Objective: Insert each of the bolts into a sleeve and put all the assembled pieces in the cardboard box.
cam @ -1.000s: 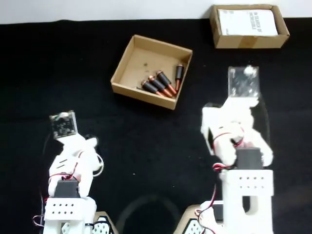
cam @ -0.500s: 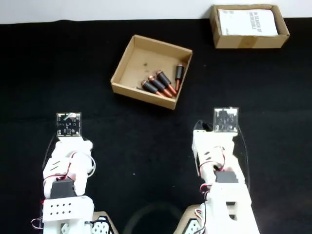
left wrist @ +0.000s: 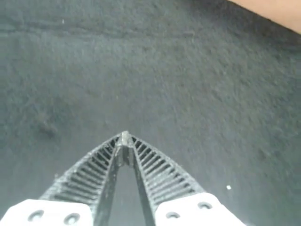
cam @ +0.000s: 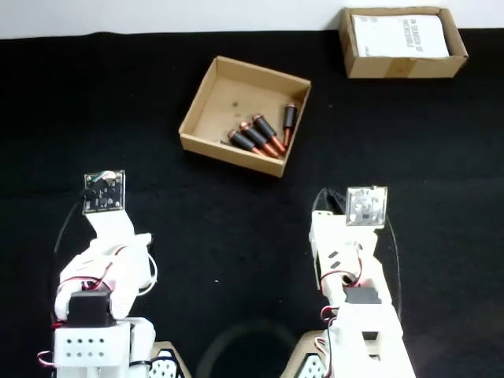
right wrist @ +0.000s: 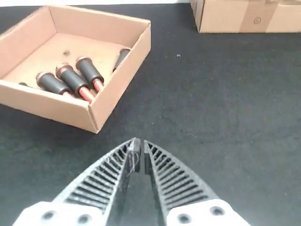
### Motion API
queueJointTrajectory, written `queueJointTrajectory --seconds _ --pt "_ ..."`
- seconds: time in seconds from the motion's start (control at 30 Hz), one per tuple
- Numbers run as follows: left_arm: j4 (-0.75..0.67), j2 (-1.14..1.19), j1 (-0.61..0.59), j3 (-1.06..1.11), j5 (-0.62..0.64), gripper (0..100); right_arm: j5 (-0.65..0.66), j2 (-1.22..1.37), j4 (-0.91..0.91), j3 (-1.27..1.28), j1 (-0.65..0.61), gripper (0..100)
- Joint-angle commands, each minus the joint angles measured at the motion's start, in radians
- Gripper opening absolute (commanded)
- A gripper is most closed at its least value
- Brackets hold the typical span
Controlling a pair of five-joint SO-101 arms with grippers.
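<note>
1. Noted on black cloth [cam: 142, 87]: open-topped cardboard box [cam: 228, 98], toward the far side of the table, well apart from both arms.
2. Inside it: four assembled pieces [cam: 258, 136], each a dark sleeve with a copper-coloured bolt end showing. Three side by side, touching or nearly so, by the near wall. The fourth piece [cam: 289, 116] a little apart from the three, just beside the side wall toward the right arm.
3. Same seen from right wrist view: cardboard box [right wrist: 42, 101] ahead and off to one side, three assembled pieces [right wrist: 70, 79] in a row, fourth piece [right wrist: 121, 56] along the side wall.
4. Tips of left gripper [left wrist: 125, 139] pressed together, nothing between them, low over bare cloth.
5. Tips of right gripper [right wrist: 139, 143] drawn together with only a hairline gap, nothing pinched, over cloth, short of the box corner.
6. High view: left arm [cam: 102, 264] and right arm [cam: 350, 264] both folded back near their bases.
7. Far corner on the right arm's side: second cardboard box [cam: 402, 67] with a white printed sheet [cam: 400, 35] in it.
</note>
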Motion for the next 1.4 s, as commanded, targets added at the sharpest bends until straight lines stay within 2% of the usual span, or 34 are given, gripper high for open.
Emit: queueJointTrajectory --seconds 0.0,0.1,0.27,0.37,0.43,0.57,0.77,0.93,1.03,1.17,1.3,1.37 --pt "0.094 -0.004 0.021 -0.099 0.008 1 -0.005 -0.012 -0.019 0.058 -0.03 0.6" --pt "0.16 -0.004 0.021 -0.147 0.006 1 -0.005 -0.012 -0.019 0.074 -0.039 0.6" --pt "0.164 -0.004 0.021 -0.136 0.003 1 -0.005 -0.021 -0.019 0.105 -0.033 0.6" --pt "0.11 -0.004 0.021 -0.101 0.003 1 -0.006 -0.022 0.008 0.015 0.016 0.6" --pt "0.064 -0.004 0.021 -0.077 0.003 1 -0.008 -0.022 0.093 -0.097 0.053 0.6" --pt "-0.041 -0.002 0.021 -0.035 0.003 1 -0.009 -0.022 0.472 -0.392 0.044 0.6" --pt "-0.095 -0.002 0.021 -0.024 0.003 1 -0.011 -0.024 1.133 -0.799 -0.104 0.6" --pt "-0.095 -0.002 0.021 -0.05 0.003 1 -0.012 -0.025 1.503 -1.078 -0.171 0.6" --pt "-0.095 -0.002 0.031 -0.071 0.003 1 -0.012 -0.085 1.659 -1.162 -0.173 0.6" --pt "-0.091 -0.002 0.079 -0.076 0.003 1 -0.005 -0.315 1.704 -1.084 -0.173 0.6" --pt "-0.095 -0.002 0.119 -0.077 0.003 1 0.06 -0.513 1.644 -0.908 -0.16 0.6" --pt "-0.095 -0.002 0.137 -0.077 0.003 1 0.081 -0.561 1.595 -0.799 -0.102 0.6"
